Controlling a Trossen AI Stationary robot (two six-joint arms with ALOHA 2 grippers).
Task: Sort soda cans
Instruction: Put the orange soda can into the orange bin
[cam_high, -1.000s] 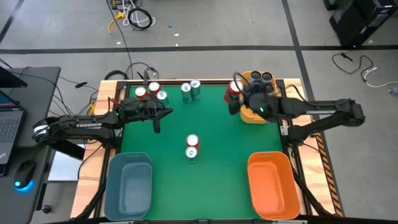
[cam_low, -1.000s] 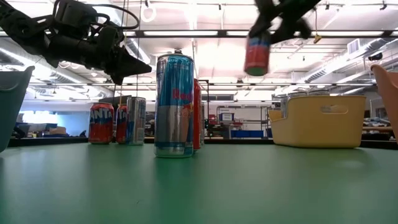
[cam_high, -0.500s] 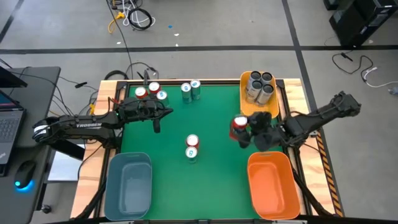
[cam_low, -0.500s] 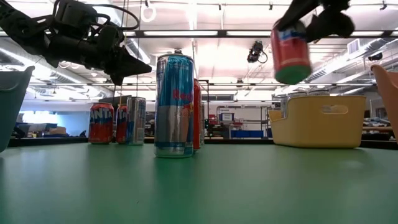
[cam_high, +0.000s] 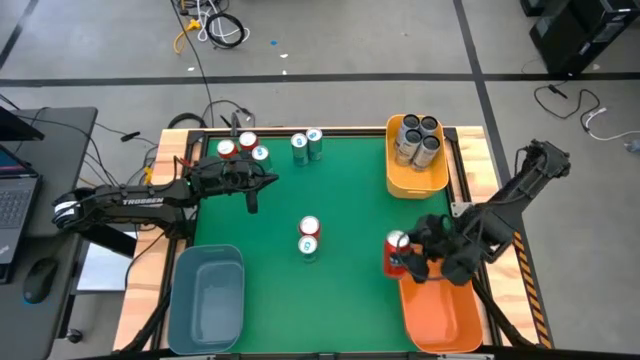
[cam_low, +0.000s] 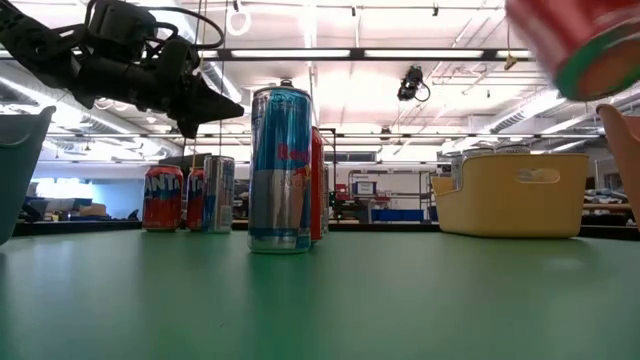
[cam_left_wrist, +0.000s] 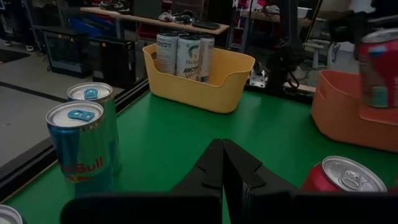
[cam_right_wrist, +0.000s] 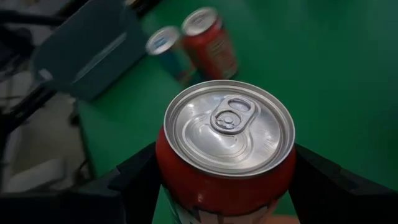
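The right gripper (cam_high: 405, 258) holds a red can (cam_high: 397, 252) upright between its fingers, and it has carried that can a long way in the last second. A second ago the can hung just beside the yellow bin (cam_high: 416, 176) at the far end of the desk (cam_high: 340, 200); half a second ago it was midway between the yellow bin and the orange bin (cam_high: 440, 305). Now it hangs at the far-left corner of the orange bin, over its rim. In the low view the can has grown from a small shape to a large blurred one (cam_low: 585, 45) at the top right.

From the right wrist, the red can (cam_right_wrist: 227, 155) fills the frame, its silver top and pull tab up, a dark finger pressed on each side.

The left gripper (cam_high: 255, 185) has not moved: it stays closed on nothing, above the desk well left of the orange bin, near the far-left cluster of cans (cam_high: 243, 147). Four pale cans (cam_high: 417, 138) stand in the yellow bin as before. The pair of cans (cam_high: 309, 236) at mid-desk, one red and one blue, is unchanged, as are two blue cans (cam_high: 306, 143) at the far edge. The blue bin (cam_high: 207, 295) sits across the desk from the orange one.
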